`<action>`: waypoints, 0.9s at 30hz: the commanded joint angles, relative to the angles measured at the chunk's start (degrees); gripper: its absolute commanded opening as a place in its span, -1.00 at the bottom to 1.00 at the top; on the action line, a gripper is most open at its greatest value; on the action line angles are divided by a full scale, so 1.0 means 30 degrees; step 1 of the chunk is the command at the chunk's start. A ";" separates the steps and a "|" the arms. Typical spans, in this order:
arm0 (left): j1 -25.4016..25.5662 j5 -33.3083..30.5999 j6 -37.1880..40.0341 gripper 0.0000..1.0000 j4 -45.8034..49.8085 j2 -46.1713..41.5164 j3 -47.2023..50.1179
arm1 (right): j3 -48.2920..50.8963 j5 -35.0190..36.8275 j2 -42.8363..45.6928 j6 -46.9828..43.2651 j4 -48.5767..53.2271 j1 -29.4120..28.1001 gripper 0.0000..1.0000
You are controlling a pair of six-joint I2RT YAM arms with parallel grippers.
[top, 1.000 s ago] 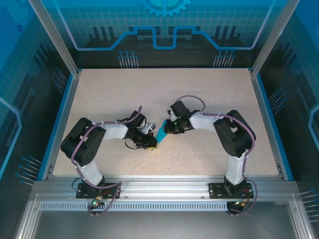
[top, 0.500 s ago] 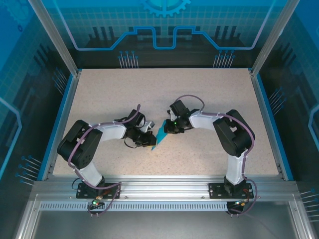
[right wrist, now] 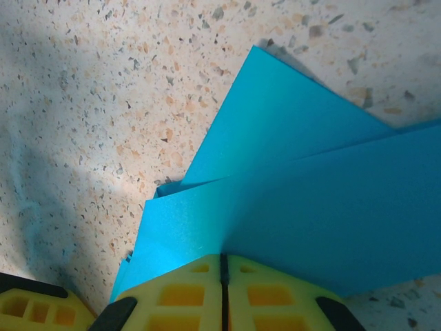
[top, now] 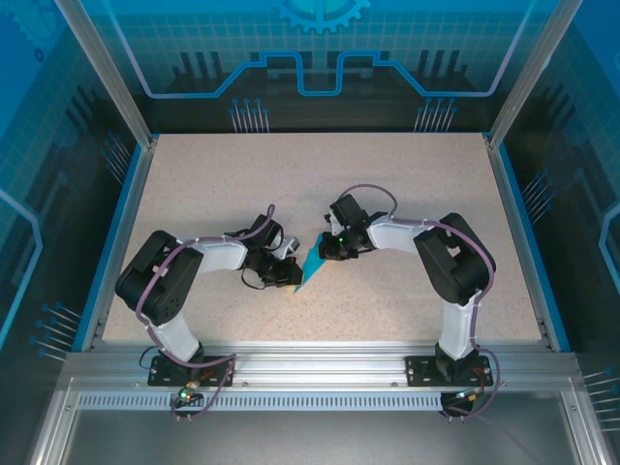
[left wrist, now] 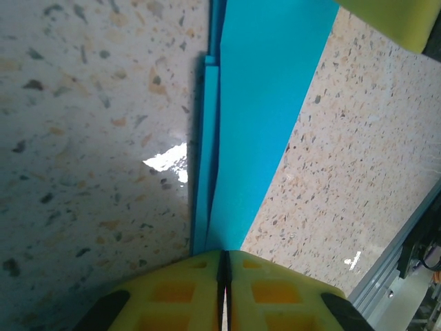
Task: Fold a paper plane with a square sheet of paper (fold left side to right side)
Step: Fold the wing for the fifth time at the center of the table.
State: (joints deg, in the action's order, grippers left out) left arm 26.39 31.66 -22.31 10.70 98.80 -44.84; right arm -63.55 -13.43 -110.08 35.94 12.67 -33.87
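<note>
**Support surface.** The speckled table (top: 407, 194) lies under both arms. The paper rests on it.

**Workpiece.** The folded sheet of paper (top: 312, 263) is pressed to the table as a narrow, multi-layer strip spanning the gap between the two grippers.

**Grippers.** The left gripper (left wrist: 224, 256) is closed and presses down near one narrow end, and the strip runs straight ahead from under its fingertips. The right gripper (right wrist: 222, 261) is closed and presses down near the opposite end, with the layers fanned out ahead of its fingertips.

**Hazards, judged from this state:**

1. Tearing or buckling. The sheet is pinned at both ends. If the grippers are drawn apart, the thin paper may be torn at the pads. If they are driven together, it may be buckled and an unwanted crease set.
2. Crooked fold. Ahead of the right fingertips the layers are splayed and their edges are not aligned. If pressure is applied now, a skewed crease may be fixed in.
3. Slip. The paper is only pressed down by the closed fingertips, so an end may be pulled free by a small twist.
4. Finger contact. A yellow finger (left wrist: 389, 21), judged to belong to the right gripper, is seen just ahead of the left fingertips. A collision may follow from any further approach.
</note>
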 commanded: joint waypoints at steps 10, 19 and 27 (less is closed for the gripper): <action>-0.0134 -0.0924 0.0405 -0.87 0.1118 0.0024 0.0791 | 0.0095 0.1152 -0.0320 -0.0608 0.2012 0.0359 -0.83; 0.0149 -0.0475 0.0120 -0.88 0.1769 -0.1295 0.2014 | -0.0108 0.1280 -0.1040 -0.0526 0.2280 0.0511 -0.84; 0.0209 -0.0670 -0.0209 -0.88 0.2038 -0.2118 0.2498 | -0.0436 0.1403 -0.1229 -0.0819 0.2662 0.0662 -0.83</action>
State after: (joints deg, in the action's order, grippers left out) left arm 26.41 30.92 -22.52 10.39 93.67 -39.40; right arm -65.06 -13.91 -110.69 34.85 15.09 -33.58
